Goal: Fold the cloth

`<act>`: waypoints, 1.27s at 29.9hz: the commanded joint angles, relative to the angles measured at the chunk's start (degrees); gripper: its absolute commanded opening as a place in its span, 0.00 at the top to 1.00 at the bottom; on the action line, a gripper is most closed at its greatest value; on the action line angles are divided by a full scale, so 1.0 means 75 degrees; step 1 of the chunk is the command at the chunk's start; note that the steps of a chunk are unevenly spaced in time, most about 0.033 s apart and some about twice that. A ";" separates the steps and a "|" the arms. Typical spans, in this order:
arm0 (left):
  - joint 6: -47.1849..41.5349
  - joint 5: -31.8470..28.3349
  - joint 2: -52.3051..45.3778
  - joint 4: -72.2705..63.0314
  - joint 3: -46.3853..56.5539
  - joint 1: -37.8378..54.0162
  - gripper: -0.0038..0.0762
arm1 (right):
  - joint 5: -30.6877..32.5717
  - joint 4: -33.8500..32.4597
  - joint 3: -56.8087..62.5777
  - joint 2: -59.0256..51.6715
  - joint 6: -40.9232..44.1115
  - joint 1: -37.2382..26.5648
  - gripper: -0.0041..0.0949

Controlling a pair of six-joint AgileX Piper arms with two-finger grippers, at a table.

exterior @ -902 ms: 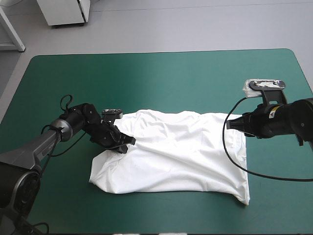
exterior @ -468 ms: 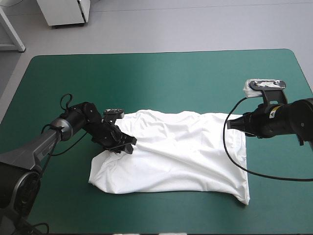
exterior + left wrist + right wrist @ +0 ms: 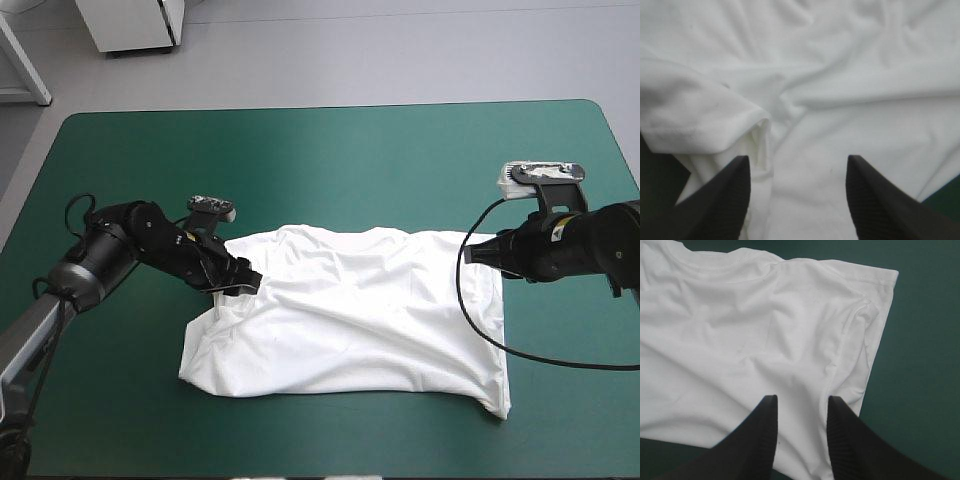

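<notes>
The left fingers (image 3: 720, 200) are black and spread wide apart – they pinch nothing. The white T-shirt (image 3: 840, 75) fills the gap between them and lies all around them. A soft folded lump of cloth sits just beside one finger.

The right fingers (image 3: 760, 440) are apart too, with a smaller gap, and they hold nothing. White cloth shows between them. Ahead of them a short sleeve (image 3: 865, 325) ends on the teal-green worktop (image 3: 925, 365).

In the high view, the left fingers are at the T-shirt's left edge, a little left of the middle of the picture, where the cloth is bunched up. The right arm (image 3: 560, 245) comes in from the right side, and its tip is at the T-shirt's right edge. The T-shirt lies spread out – a bit wrinkly – in the lower middle of the picture, with green worktop showing all around it
</notes>
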 commanded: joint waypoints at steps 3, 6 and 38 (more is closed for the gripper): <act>-0.0117 0.0458 -0.0805 -0.0030 -0.0724 -0.0031 0.43 | -0.0230 -0.0020 -0.0235 -0.0182 -0.0001 -0.0023 0.64; -0.0205 0.0971 -0.1015 0.0077 -0.0816 -0.0031 0.43 | -0.0230 -0.0020 -0.0235 -0.0182 -0.0001 -0.0023 0.64; -0.1289 0.1552 -0.2818 0.1756 0.2529 -0.0031 0.50 | -0.0230 0.0374 0.1729 -0.1303 0.0342 -0.0023 0.64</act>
